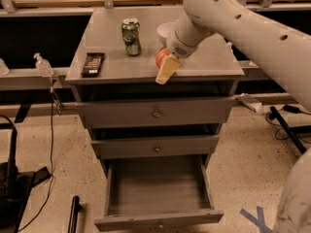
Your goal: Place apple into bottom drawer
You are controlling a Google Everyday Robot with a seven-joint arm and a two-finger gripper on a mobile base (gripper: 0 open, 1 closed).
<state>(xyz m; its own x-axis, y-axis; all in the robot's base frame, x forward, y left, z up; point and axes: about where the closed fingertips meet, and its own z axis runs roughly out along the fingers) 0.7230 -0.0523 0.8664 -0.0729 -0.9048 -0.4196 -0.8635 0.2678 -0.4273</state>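
Observation:
The red-orange apple (161,57) sits under my gripper (164,70) near the front edge of the grey cabinet top (204,64). The gripper is starting to close on the apple, and one cream finger (165,71) covers most of it and points down past the edge. The bottom drawer (158,191) is pulled out and open below, and its inside is bare. My arm (233,18) reaches in from the upper right.
A white bowl (165,31) stands behind the apple. A green can (131,36) and a black remote (92,63) are on the left of the top. The two upper drawers (156,113) are shut. Cables and black gear lie on the floor at the left.

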